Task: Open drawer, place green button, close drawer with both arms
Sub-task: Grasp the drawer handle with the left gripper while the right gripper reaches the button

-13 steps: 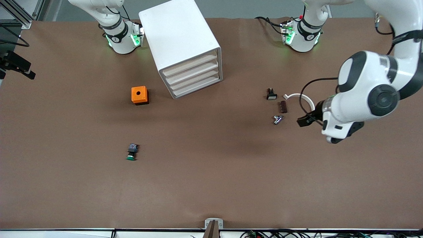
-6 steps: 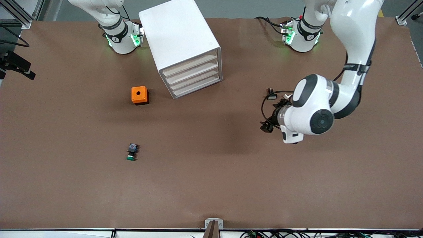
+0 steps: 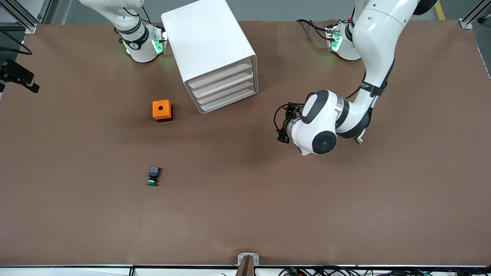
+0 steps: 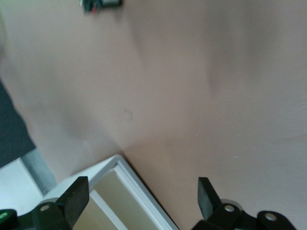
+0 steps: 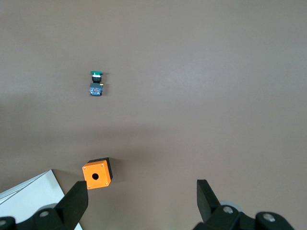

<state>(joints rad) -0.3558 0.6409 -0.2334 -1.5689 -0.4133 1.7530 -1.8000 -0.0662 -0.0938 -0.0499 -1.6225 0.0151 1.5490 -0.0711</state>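
Note:
The white cabinet [image 3: 209, 46] stands near the right arm's base with its four drawers [image 3: 224, 89] all shut. The button [image 3: 153, 176], green cap and black-and-blue body, lies on its side on the brown table, nearer the front camera than the orange box. My left gripper [image 3: 283, 128] is open and empty, over the table beside the cabinet's front. In the left wrist view the cabinet's corner [image 4: 120, 191] shows between its fingers [image 4: 72, 201]. My right gripper [image 5: 140, 201] is open and empty, held high over the table. The button [image 5: 96, 84] shows in its view.
An orange box [image 3: 162, 110] with a hole sits beside the cabinet and shows in the right wrist view [image 5: 97, 173]. A small black-and-white switch [image 4: 100, 4] lies on the table. A bit of a white ring piece [image 3: 358, 140] shows under the left arm.
My left arm has swung from its end of the table toward the cabinet's front and now covers the small parts there. The right arm, button and cabinet have not moved.

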